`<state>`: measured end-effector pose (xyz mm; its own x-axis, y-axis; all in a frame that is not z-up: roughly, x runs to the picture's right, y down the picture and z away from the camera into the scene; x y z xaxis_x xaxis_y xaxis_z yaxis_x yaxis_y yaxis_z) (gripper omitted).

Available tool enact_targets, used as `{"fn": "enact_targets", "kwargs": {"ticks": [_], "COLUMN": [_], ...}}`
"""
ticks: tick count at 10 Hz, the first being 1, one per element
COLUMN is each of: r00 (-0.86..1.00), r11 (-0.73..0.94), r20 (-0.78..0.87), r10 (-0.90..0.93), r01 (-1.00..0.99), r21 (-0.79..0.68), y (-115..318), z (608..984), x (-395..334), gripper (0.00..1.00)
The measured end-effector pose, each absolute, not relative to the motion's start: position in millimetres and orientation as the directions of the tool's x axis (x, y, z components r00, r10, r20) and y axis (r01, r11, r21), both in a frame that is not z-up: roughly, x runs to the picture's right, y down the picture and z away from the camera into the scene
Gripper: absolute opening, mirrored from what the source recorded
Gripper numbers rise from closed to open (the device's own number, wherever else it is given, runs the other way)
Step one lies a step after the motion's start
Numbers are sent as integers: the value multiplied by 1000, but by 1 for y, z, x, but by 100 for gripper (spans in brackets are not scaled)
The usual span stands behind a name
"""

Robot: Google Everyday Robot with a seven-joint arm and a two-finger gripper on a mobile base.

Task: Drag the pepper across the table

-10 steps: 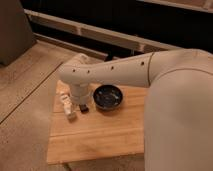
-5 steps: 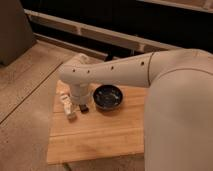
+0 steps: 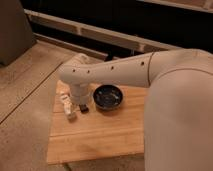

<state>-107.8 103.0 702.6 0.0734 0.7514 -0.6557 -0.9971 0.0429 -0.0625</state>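
The table [image 3: 100, 135] has a light plank top and stands low on the speckled floor. My gripper [image 3: 78, 101] hangs down from the white arm [image 3: 115, 72] over the table's far left part, its tip well above the table top. A small orange-red bit that looks like the pepper [image 3: 62, 96] shows just left of the gripper, near the table's left edge, mostly hidden by the wrist. I cannot tell whether the gripper touches it.
A dark bowl [image 3: 108, 96] stands right of the gripper. A white boxy item [image 3: 68, 108] and a small black block [image 3: 84, 107] lie just in front of the gripper. My white body [image 3: 180, 120] covers the table's right side. A dark wall runs behind.
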Motion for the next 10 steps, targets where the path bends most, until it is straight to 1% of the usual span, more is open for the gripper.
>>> {"fn": "enact_targets", "kwargs": {"ticks": [4, 6, 8, 10], "r00": [75, 87, 159, 222], "r11": [47, 39, 95, 151], "r20": [-651, -578, -416, -308], "r10": [755, 812, 895, 925], "r01": [-997, -995, -981, -959], "r21": [-61, -94, -171, -239], "y": [101, 67, 13, -7], "z": [703, 702, 696, 688], "x": [-107, -113, -124, -136], "gripper": [65, 65, 65, 65]}}
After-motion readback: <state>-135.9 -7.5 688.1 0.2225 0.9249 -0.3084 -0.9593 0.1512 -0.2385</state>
